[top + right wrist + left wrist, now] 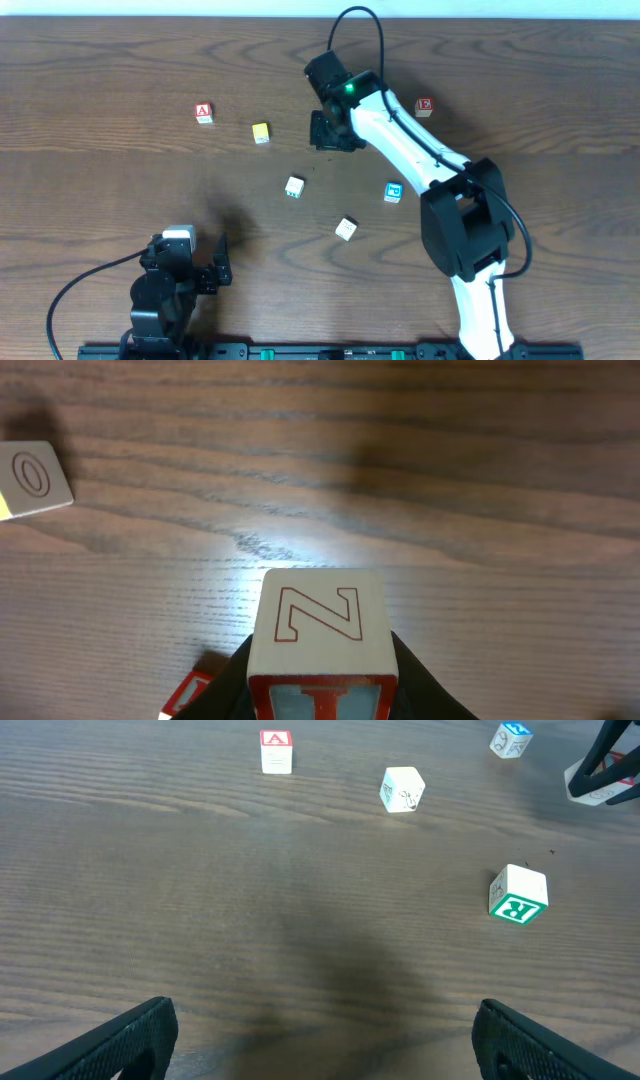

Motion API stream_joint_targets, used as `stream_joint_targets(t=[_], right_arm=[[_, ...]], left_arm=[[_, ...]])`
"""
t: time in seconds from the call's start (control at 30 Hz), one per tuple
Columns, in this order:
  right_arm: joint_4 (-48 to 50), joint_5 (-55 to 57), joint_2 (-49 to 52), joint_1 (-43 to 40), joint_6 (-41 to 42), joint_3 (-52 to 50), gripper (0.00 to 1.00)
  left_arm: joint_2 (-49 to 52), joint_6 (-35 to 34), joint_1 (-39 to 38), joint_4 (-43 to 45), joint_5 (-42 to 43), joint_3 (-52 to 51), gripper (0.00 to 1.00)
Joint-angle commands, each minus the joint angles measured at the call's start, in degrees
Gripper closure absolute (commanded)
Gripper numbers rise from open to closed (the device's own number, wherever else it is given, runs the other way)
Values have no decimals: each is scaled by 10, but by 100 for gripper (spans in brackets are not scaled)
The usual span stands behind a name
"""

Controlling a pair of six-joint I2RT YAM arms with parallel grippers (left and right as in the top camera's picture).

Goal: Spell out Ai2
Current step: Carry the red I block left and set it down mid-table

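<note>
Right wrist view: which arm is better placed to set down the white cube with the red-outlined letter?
Right. The right tool grips the white cube; the left tool is open, empty and far from it.

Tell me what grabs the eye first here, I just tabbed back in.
The right gripper is reached out to the table's far middle, and a red-lettered block held between its fingers sits at the bottom middle of the wrist view. Next come the loose blocks scattered on the wood, with the red A block farthest left. The left gripper hangs open and empty near the front-left edge.
</note>
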Motion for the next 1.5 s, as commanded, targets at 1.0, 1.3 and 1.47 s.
stream_joint_targets(t=[1.0, 1.3, 1.47], right_arm=[[-34, 41, 61, 23, 40, 11, 60], [-22, 41, 59, 21, 31, 16, 32], [-37, 48, 58, -4, -7, 111, 29]], left_arm=[[-3, 6, 2, 2, -4, -6, 5], [-3, 6, 2, 2, -4, -6, 5], [-3, 6, 2, 2, -4, -6, 5]])
